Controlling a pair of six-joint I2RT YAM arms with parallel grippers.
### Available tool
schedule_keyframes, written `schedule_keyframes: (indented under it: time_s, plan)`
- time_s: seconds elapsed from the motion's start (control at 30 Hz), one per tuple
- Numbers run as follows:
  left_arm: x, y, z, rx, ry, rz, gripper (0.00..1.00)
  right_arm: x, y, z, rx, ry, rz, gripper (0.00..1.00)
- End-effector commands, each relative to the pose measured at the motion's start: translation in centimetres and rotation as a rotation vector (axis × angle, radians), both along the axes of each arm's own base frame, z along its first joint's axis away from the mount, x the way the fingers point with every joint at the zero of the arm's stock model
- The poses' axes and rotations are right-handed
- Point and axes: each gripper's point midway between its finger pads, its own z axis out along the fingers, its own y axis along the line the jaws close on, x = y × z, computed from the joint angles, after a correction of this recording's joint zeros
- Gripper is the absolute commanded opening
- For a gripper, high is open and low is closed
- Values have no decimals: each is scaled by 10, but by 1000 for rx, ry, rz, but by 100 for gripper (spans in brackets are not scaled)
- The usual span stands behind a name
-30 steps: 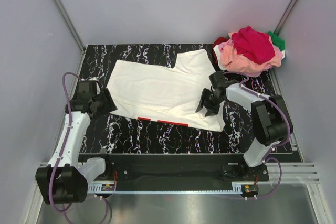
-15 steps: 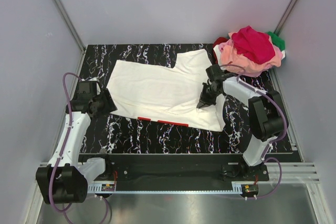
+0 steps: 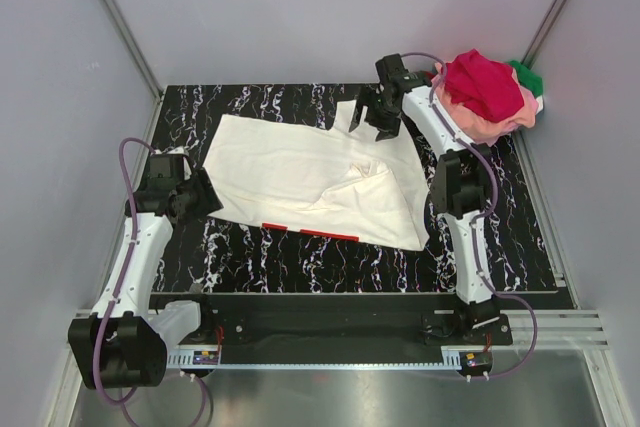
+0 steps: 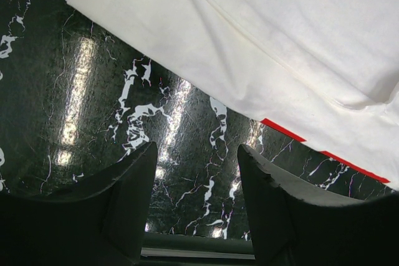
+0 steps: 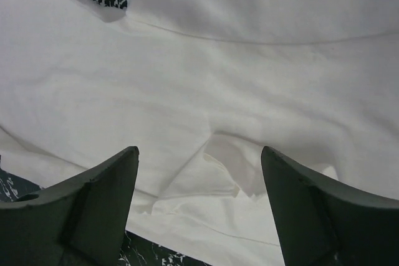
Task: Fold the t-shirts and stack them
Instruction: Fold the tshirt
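A white t-shirt (image 3: 290, 172) lies spread on the black marble table (image 3: 250, 252), with a red strip (image 3: 310, 232) along its near edge. A rumpled ridge (image 3: 368, 173) stands up in its right half. My right gripper (image 3: 372, 127) hangs open high over the shirt's far right corner; in the right wrist view the ridge (image 5: 227, 160) lies below the gap of that gripper (image 5: 199, 154), untouched. My left gripper (image 3: 200, 195) is open over bare table just off the shirt's left edge; its wrist view shows the gripper (image 4: 196, 175) with the shirt (image 4: 280, 42) beyond its fingertips.
A heap of other t-shirts (image 3: 485, 92), pink, magenta, dark red and green, sits at the back right corner. Grey walls close in the table on three sides. A black rail (image 3: 330, 312) with the arm bases runs along the near edge.
My right gripper shut on the shirt's right half, then rose toward the far edge and opened, leaving a raised ridge in the cloth. The left arm stayed put.
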Motion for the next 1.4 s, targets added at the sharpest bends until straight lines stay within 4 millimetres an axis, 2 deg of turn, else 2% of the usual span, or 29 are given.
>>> schedule_keyframes:
  time_s: [0.0,0.03,0.07,0.1,0.17,0.27,0.37,0.5,0.53,0.73,0.97,1.23,1.37]
  plan:
    - [6,-1,0,-4,-29,-17,59,-27,-26,37,-78,-16,0,86]
    - [6,-1,1,-4,-34,-15,59,-33,-29,38,-77,-16,-11,86]
    - [6,-1,1,-5,-35,-16,59,-44,-31,63,-53,-65,-22,85]
    - [6,-1,2,-2,-40,-16,59,-58,-32,38,-53,-24,-26,85]
    - [7,-1,3,-3,-43,-15,59,-83,-32,31,-44,-20,-24,83]
    - [7,-1,2,-4,-43,-16,59,-108,-26,13,-34,19,0,80]
    - [7,-2,3,-4,-46,-17,59,-120,-20,-4,-17,65,9,74]
    - [6,-1,4,-4,-51,-18,59,-120,-7,-18,-6,85,30,73]
    - [7,-1,4,-5,-52,-17,58,-119,-4,-28,-12,106,36,73]
    - [6,-3,4,-10,-51,-23,58,-98,11,-38,-1,110,46,72]
    - [7,-4,3,-13,-50,-28,58,-89,27,-49,1,126,63,68]
    - [7,-4,3,-17,-47,-29,58,-88,41,-59,11,154,84,52]
    - [7,-4,3,-16,-46,-27,58,-90,47,-61,17,163,97,31]
